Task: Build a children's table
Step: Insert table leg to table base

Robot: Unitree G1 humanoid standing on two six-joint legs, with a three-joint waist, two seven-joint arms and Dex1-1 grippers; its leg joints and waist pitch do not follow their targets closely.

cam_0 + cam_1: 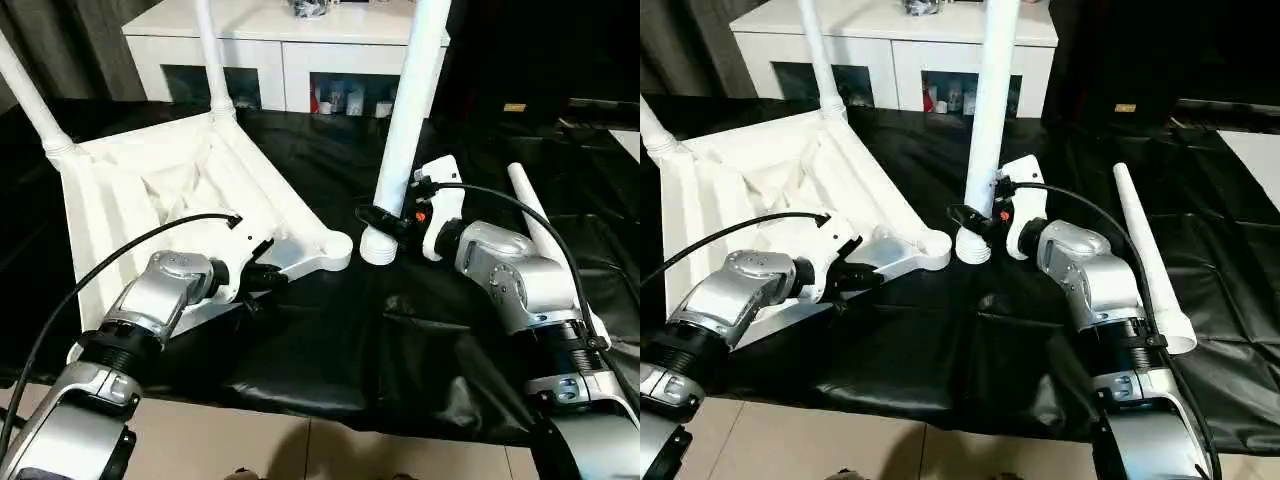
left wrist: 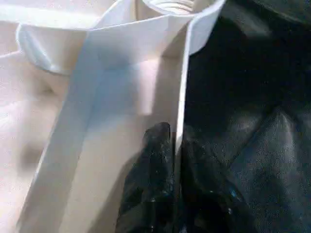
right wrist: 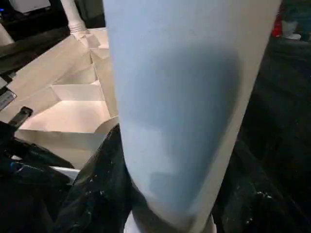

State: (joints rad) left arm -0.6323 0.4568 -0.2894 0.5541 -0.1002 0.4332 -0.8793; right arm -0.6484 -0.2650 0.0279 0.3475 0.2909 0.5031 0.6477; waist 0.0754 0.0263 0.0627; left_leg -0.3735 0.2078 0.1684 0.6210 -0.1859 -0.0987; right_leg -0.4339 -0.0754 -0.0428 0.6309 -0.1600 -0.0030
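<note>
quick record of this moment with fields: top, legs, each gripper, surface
top: white tabletop lying upside down, ribbed underside up, on the black-covered work table
legs fitted: two legs stand up from the far corner sockets
empty socket: near corner socket, no leg in it
left gripper: shut on the tabletop's side wall
right gripper: shut on an upright leg, whose wide end hangs just above the cover beside the empty socket
loose leg: fourth leg lies flat right of the right arm
</note>
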